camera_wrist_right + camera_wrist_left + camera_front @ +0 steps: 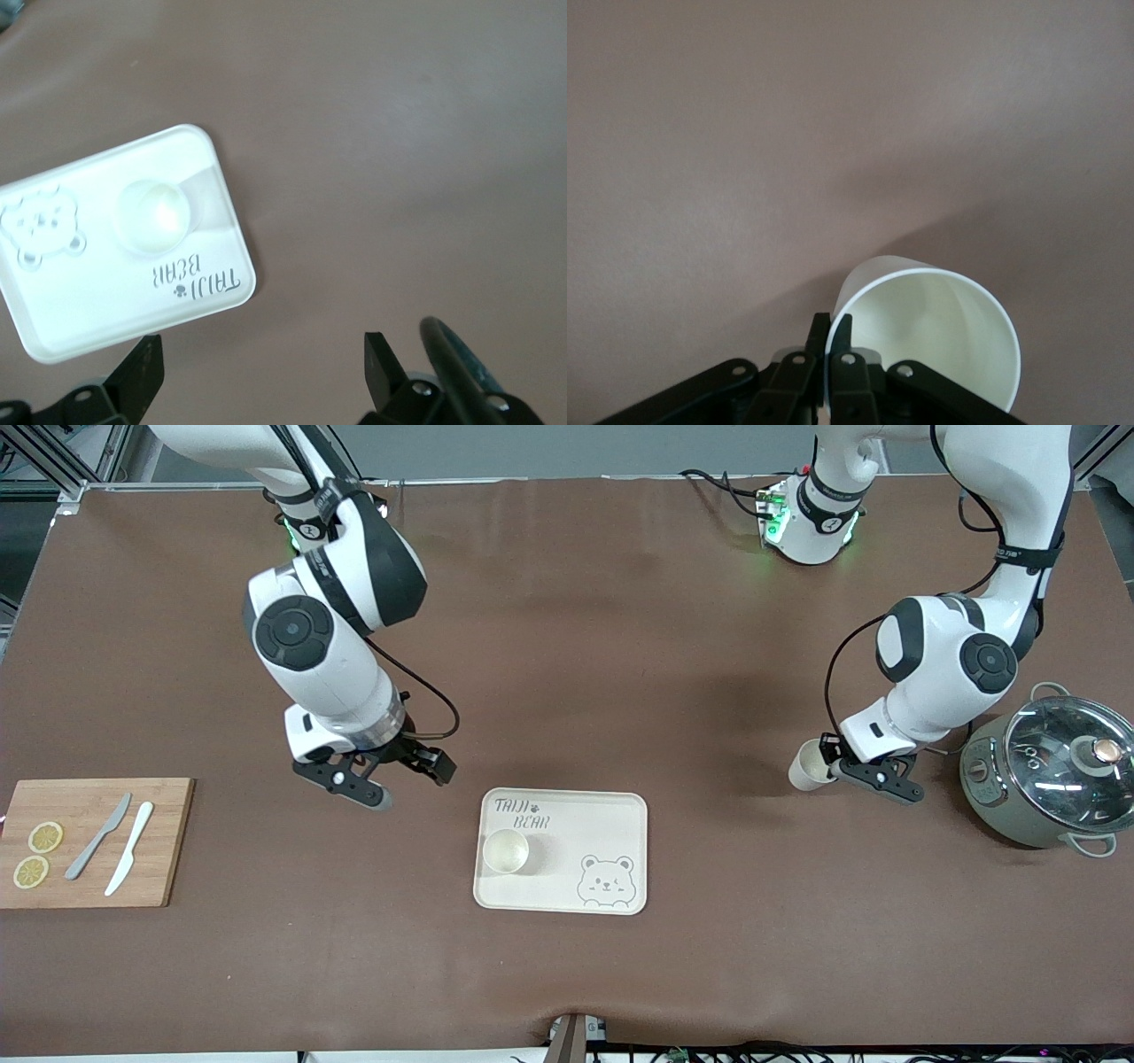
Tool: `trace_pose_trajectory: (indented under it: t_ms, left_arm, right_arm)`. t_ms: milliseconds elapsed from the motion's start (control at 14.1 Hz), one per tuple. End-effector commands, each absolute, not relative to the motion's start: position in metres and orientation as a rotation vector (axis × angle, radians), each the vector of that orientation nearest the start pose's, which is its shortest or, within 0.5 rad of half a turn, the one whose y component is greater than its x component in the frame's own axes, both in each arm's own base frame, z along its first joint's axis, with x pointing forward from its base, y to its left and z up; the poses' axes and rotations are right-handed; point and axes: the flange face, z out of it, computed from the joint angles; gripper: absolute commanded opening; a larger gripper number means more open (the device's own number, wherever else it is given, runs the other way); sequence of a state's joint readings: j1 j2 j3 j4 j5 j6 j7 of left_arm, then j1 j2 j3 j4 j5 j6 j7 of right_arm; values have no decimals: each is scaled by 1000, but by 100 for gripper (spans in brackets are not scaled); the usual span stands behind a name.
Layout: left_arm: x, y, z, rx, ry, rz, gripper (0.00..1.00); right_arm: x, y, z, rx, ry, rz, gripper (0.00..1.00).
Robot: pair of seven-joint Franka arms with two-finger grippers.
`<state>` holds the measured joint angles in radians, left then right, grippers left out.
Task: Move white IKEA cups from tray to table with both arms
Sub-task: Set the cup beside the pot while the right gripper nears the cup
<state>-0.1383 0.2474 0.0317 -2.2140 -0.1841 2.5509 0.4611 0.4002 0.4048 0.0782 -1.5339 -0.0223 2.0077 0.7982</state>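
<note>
One cup is off the tray (620, 810) and one is still to go, so call it roughly half done. The left pincer (840, 769) is clamped on the rim of a white cup (808, 765), one finger inside the wall and one outside, and it carries that cup tilted over bare worktop (567, 646) toward the left arm's end, between the tray and a grey-green pot with a glass lid (1050, 775). In the left wrist view the cup (935, 332) hangs with its mouth toward the camera and a shadow on the brown sheet beneath; whether its base is touching the surface yet I cannot tell. It has not been let go.

The second white cup (506, 850) stands upright on the tray, just below the "TAIJI BEAR" lettering. The right pincer (383, 775) hovers over the worktop just beside that corner of the tray, jaws spread wide and holding nothing; its wrist view shows the cup (156, 214) off to the left, with only bare worktop between the open fingers (376, 367).

What's left, by my reading: set down and release the carried cup, then lift the remaining one out and place it on the worktop.
</note>
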Motion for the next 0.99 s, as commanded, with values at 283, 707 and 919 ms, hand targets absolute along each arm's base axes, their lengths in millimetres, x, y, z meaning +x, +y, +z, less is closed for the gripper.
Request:
trace_pose_trajectory:
  t_ms: [283,707,919]
  left_arm:
    - [524,-3,269,-3138,731,-189,0]
    - [510,15,254,-3115,745,-203,0]
    - [503,21,248,-3117,735,-191,0]
  right_arm:
    - [638,341,413,-3037,317,-152,100]
    - [659,332,392,-3016,374,-202,100]
    - [681,309,364,-2986,458,-229,100]
